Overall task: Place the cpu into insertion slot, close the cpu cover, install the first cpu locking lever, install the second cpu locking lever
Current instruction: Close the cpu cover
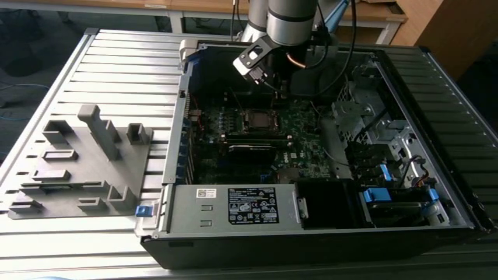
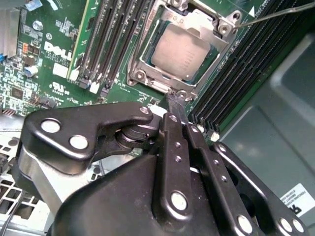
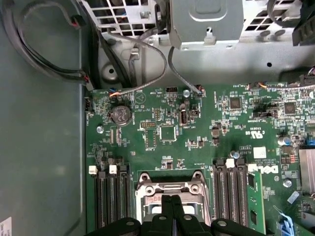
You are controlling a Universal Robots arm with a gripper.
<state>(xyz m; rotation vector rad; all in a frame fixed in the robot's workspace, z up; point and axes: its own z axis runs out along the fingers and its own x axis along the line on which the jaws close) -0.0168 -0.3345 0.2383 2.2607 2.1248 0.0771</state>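
Our gripper [image 2: 176, 100] hangs low, its 2 fingers pressed together with nothing between them. Just ahead of the tips we see the cpu [image 2: 183, 53] lying flat in the insertion slot [image 2: 139, 77], with the cpu cover [image 2: 199, 20] down around it. We cannot tell whether the tips touch the slot's rim. Farther ahead, 1 thin locking lever [image 2: 280, 14] stands free. Black memory slots [image 2: 115, 39] flank the fingers on the green motherboard [image 3: 197, 147].

Soft daylight, deep shadows, mild glare
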